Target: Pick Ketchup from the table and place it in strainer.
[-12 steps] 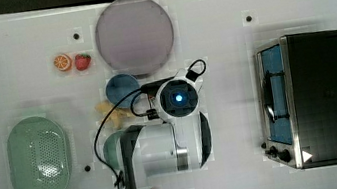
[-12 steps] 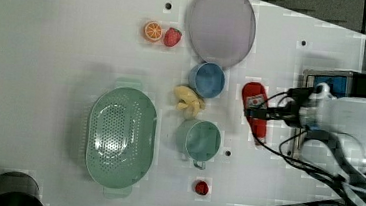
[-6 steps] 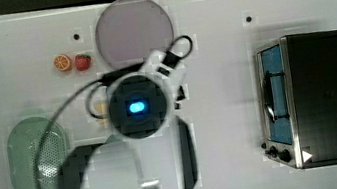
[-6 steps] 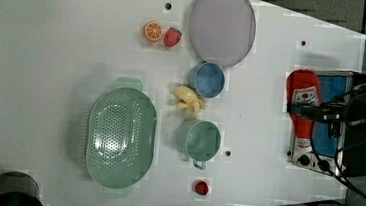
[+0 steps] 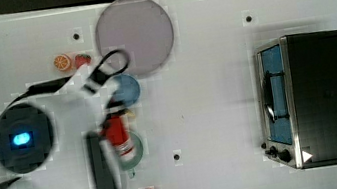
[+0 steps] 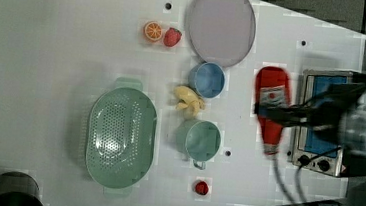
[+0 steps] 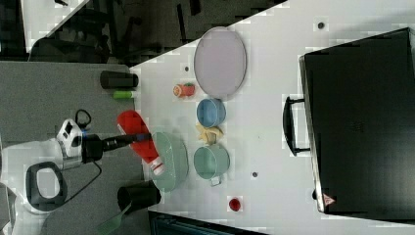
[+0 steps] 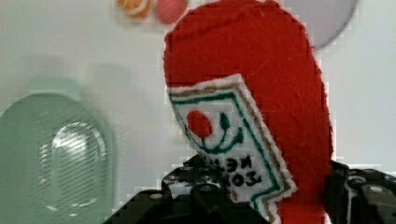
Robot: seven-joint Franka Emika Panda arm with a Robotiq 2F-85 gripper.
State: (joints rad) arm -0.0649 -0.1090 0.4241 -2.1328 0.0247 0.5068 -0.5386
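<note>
The Ketchup (image 6: 271, 108), a red felt bottle with a white label and ribbed white end, hangs well above the table with my gripper (image 6: 273, 112) shut across its middle. In the wrist view the Ketchup (image 8: 252, 93) looms close, with black fingers (image 8: 201, 193) at its sides. Off to one side and below lies the pale mint strainer (image 8: 56, 154). In the left view the strainer (image 6: 120, 137) sits on the white table with nothing in it. In the right view the Ketchup (image 7: 137, 134) is beside the strainer (image 7: 171, 161). In the top view my arm covers the strainer, and the Ketchup (image 5: 116, 132) pokes out.
A green cup (image 6: 202, 141), a blue cup (image 6: 207, 80) and a banana (image 6: 189, 99) stand just to the left view's right of the strainer. A purple plate (image 6: 220, 23), orange slice (image 6: 153, 31), strawberry (image 6: 172, 37), small red object (image 6: 201, 187) and toaster oven (image 5: 318, 97) are around.
The gripper has lifted the Ketchup off the table beside the cups and swung with it toward the top view's left, so the arm now covers the strainer there.
</note>
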